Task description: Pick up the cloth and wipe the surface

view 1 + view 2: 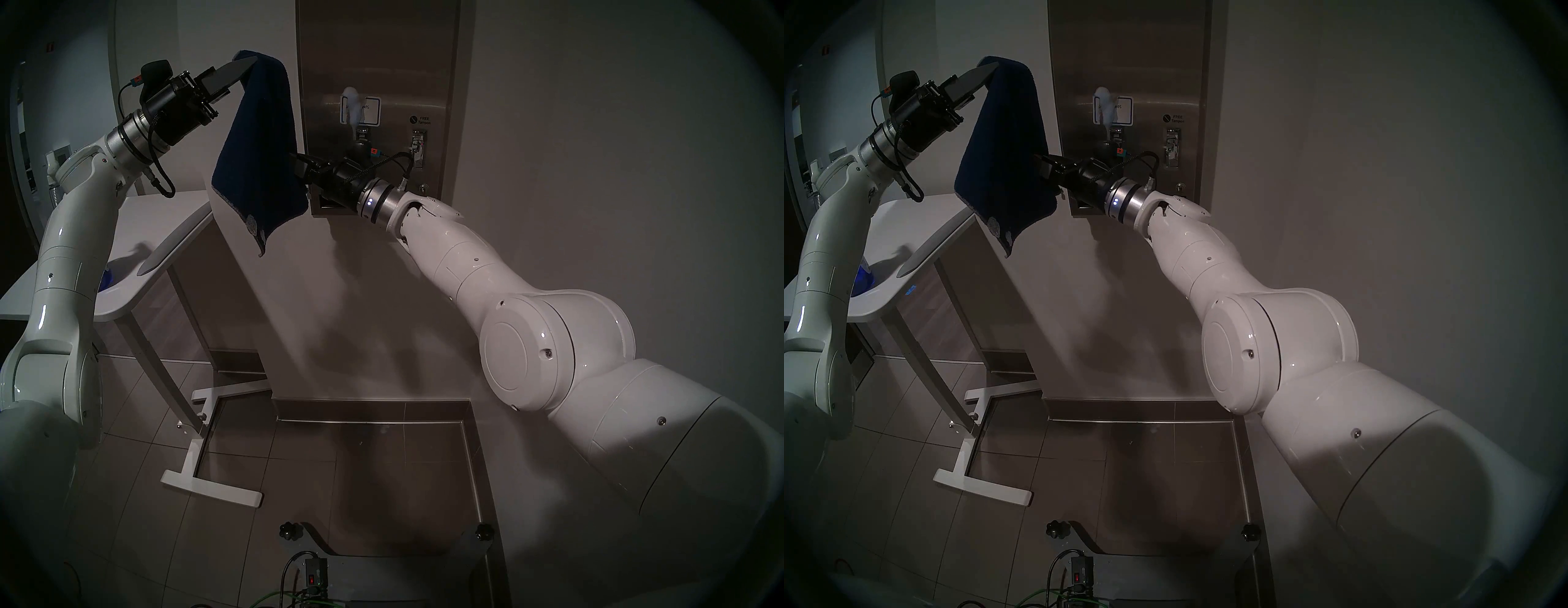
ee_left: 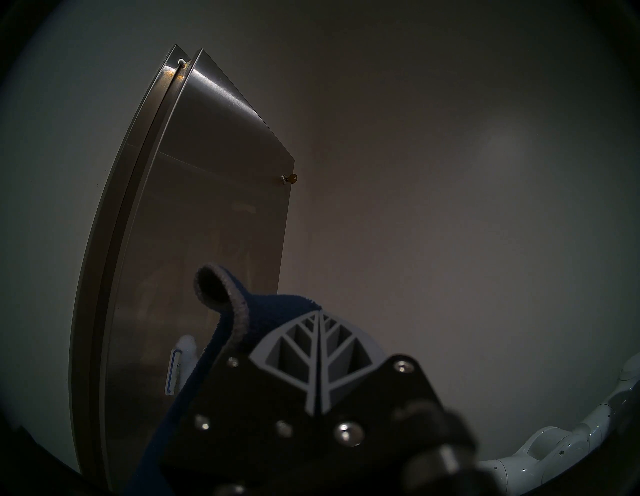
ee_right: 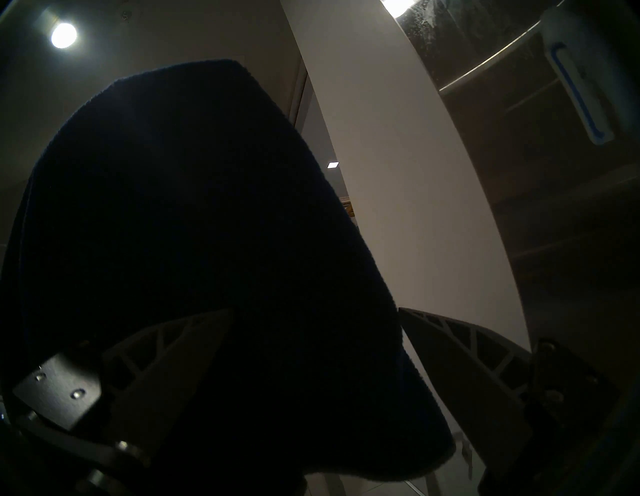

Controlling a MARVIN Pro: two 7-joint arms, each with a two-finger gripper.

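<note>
The dark navy cloth (image 1: 259, 161) hangs in the air from its top edge, with my left gripper (image 1: 250, 63) shut on that edge; the left wrist view shows the fingertips (image 2: 318, 313) pinched together on the fold. My right gripper (image 3: 315, 309) is open, one finger on each side of the cloth's (image 3: 190, 242) lower part; in the head views the towel hides its fingertips. Just behind stands the surface, a brushed steel dispenser front (image 1: 382, 63), with a white smear over its blue-bordered label (image 1: 360, 110). The cloth hangs left of the steel, apart from it.
A white rounded table (image 1: 169, 220) stands at the left below my left arm, its white foot (image 1: 212, 488) on the tiled floor. A metal lever (image 1: 418, 146) and a small key (image 1: 423, 187) stick out of the dispenser's right side. Plain wall lies to the right.
</note>
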